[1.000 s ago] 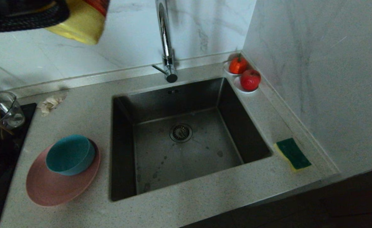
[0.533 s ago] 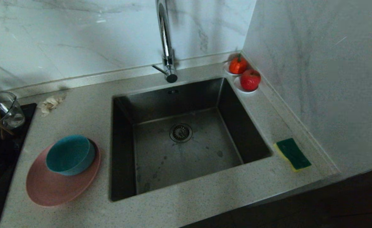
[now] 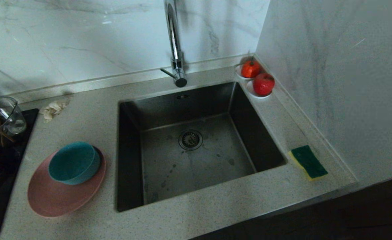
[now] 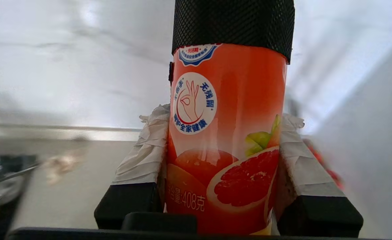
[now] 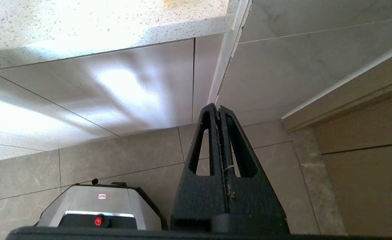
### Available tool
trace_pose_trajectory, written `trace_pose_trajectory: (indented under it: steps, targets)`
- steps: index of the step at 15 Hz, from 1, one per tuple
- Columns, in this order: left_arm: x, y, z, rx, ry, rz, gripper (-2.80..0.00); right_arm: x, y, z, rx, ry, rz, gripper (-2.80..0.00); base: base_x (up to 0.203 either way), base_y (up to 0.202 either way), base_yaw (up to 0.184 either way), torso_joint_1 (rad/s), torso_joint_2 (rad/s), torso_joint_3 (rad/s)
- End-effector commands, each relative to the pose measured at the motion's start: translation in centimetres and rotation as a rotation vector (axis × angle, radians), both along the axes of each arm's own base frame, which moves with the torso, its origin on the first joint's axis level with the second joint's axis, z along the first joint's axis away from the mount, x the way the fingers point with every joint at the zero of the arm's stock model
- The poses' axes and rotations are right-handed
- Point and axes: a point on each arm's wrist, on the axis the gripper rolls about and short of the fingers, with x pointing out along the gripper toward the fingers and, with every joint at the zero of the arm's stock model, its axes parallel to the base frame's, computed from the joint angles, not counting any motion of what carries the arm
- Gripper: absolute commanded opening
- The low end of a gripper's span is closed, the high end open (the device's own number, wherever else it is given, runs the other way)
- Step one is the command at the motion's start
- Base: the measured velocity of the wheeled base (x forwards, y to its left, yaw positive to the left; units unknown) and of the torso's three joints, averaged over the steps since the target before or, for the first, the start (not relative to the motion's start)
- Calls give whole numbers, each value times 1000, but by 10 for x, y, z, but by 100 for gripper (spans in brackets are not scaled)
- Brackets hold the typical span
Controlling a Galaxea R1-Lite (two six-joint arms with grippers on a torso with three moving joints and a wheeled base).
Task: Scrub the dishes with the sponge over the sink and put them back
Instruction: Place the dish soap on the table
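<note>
My left arm has left the head view; its jaws [image 4: 223, 186] clamp an orange grapefruit-label bottle [image 4: 227, 133]. Right jaws [image 5: 219, 111] pressed together, parked low. Yellow-green rectangular sponge [image 3: 308, 162] lies on the speckled surface [image 3: 216, 216] right of the steel sink [image 3: 196, 160], far from both.

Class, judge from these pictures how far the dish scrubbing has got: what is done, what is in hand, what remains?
Nothing is scrubbed yet. The blue bowl sits on the pink plate left of the sink, and the sponge lies untouched on its right. In hand: the left hand grips an orange bottle; the right hand hangs shut in front of the counter. Left: fetching sponge and dishes, scrubbing, putting them back.
</note>
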Motion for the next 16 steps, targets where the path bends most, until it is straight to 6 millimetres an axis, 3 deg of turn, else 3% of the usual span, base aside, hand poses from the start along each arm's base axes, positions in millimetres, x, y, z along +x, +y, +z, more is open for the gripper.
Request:
trace_pose_trajectory:
  steps: [1, 9, 12, 16]
  targets:
    - [0, 3, -14, -13, -8, 71, -280, 0, 0, 0, 0, 2, 0, -280, 0, 0, 0, 0, 0, 0]
    - [24, 11, -56, -14, -42, 332, -280, 0, 0, -1, 0, 4, 0, -280, 0, 0, 0, 0, 0, 0]
    - [52, 5, -71, 21, 1, 372, -280, 0, 0, 0, 0, 2, 0, -280, 0, 0, 0, 0, 0, 0]
    - [107, -8, -82, 31, 55, 418, -280, 0, 0, 0, 0, 3, 0, -280, 0, 0, 0, 0, 0, 0]
